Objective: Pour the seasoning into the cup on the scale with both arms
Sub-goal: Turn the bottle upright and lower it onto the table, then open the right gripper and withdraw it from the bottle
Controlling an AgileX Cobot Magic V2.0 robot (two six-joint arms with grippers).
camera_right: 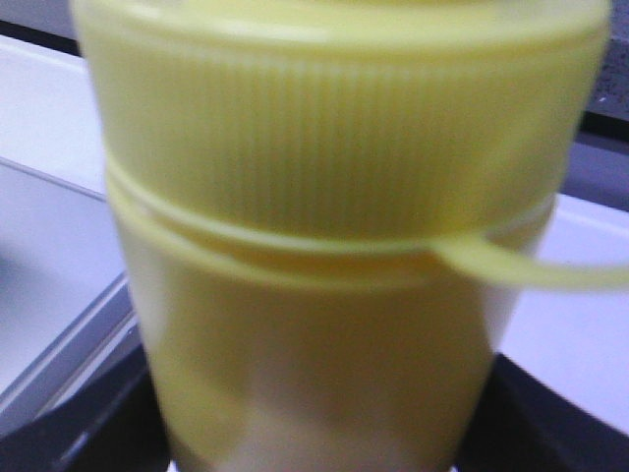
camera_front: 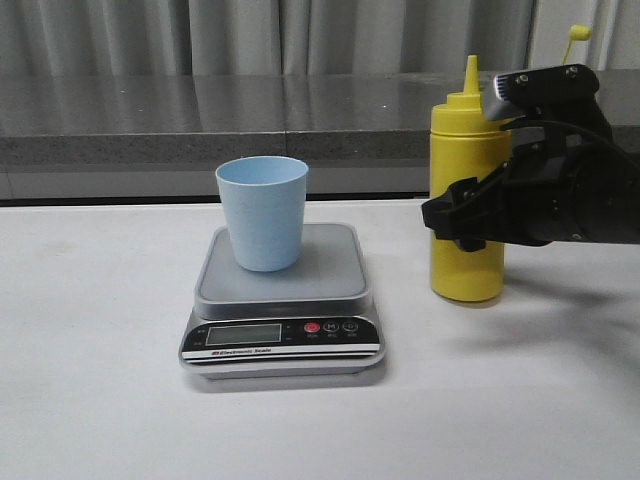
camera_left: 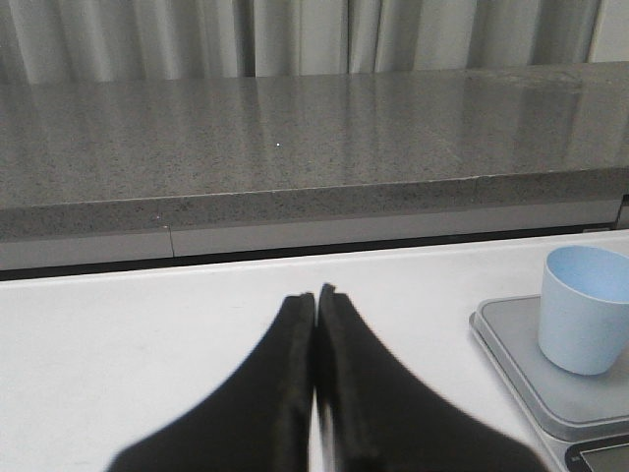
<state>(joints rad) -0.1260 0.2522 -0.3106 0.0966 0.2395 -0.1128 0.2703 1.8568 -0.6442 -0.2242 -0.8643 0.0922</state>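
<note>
The yellow seasoning bottle [camera_front: 466, 210] stands upright on the white table, right of the scale, with its cap [camera_front: 579, 32] hanging off the thin tether. My right gripper [camera_front: 452, 215] comes in from the right and is shut on the bottle's middle. In the right wrist view the bottle [camera_right: 334, 246] fills the frame between the dark fingers [camera_right: 88, 423]. The light blue cup [camera_front: 263, 212] stands upright on the grey platform of the scale [camera_front: 285, 300]. My left gripper [camera_left: 315, 293] is shut and empty, high over the table left of the scale [camera_left: 511, 344] and cup [camera_left: 587, 310].
A grey stone ledge [camera_front: 200, 120] runs along the back of the white table [camera_front: 90, 380], with curtains behind it. The right arm's black body [camera_front: 570, 190] fills the space right of the bottle.
</note>
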